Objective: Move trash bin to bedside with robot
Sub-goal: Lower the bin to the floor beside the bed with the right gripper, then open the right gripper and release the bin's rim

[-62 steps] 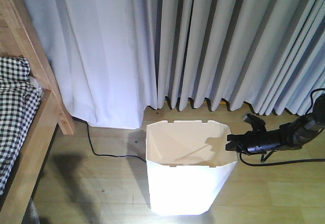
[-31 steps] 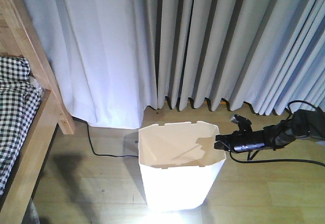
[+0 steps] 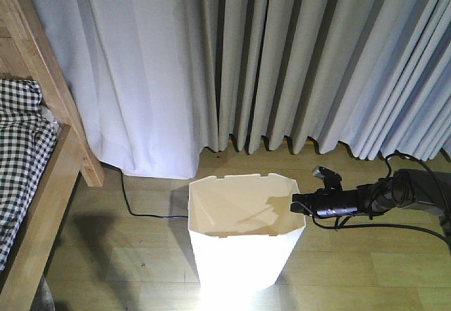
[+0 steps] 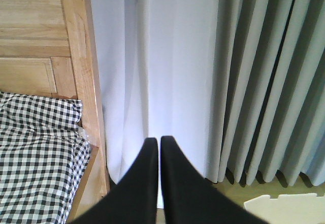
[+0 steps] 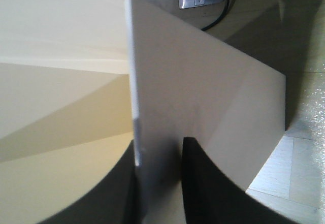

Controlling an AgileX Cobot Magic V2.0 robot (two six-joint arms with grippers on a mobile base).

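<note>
Beside the pale curtains (image 3: 282,57), on the wooden floor (image 3: 366,269), the right end effector (image 3: 296,202) has the trash bin (image 3: 243,251) by its rim.
Its two black fingers (image 5: 205,183) straddle the bin's right wall, one inside and one outside, pinched onto the thin white plastic. The bin stands upright, apart from the bed (image 3: 49,177) with its checkered bedding (image 3: 20,156) at the left; a black cable (image 3: 137,209) lies on the floor between them. The left end effector (image 4: 158,150) faces the curtains, its fingers pressed together on nothing.
</note>
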